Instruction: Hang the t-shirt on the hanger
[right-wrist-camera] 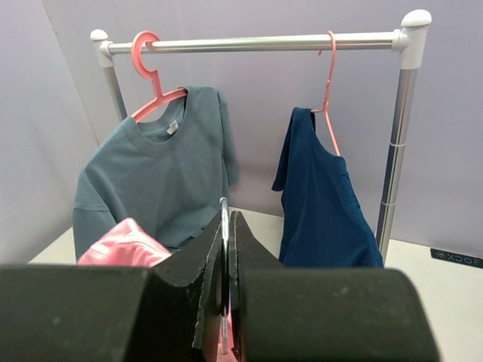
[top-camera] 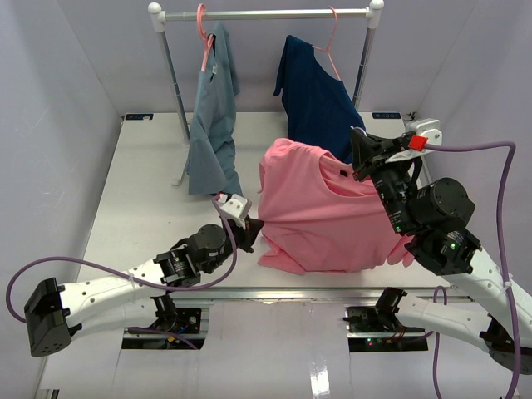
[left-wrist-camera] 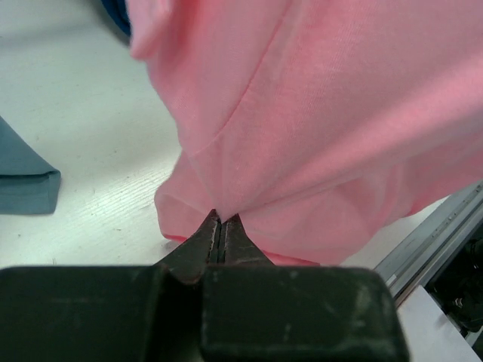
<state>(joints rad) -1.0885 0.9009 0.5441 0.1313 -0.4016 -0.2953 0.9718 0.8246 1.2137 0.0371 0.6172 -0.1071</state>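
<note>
The salmon-pink t-shirt (top-camera: pixel 324 212) hangs draped in the middle of the table, its lower hem resting on the surface. My right gripper (top-camera: pixel 359 148) is raised at the shirt's collar and is shut on the hanger's thin hook (right-wrist-camera: pixel 225 219). A bit of the hanger's silver hook (right-wrist-camera: pixel 224 343) shows between the jaws; the rest is hidden inside the shirt. My left gripper (top-camera: pixel 253 226) is low at the shirt's lower left edge and is shut on a fold of the pink fabric (left-wrist-camera: pixel 302 113).
A clothes rack (top-camera: pixel 266 13) stands at the back of the table. It holds a grey-blue shirt (top-camera: pixel 212 125) at the left and a navy shirt (top-camera: pixel 316 100) at the right, each on a pink hanger. Grey walls close in both sides.
</note>
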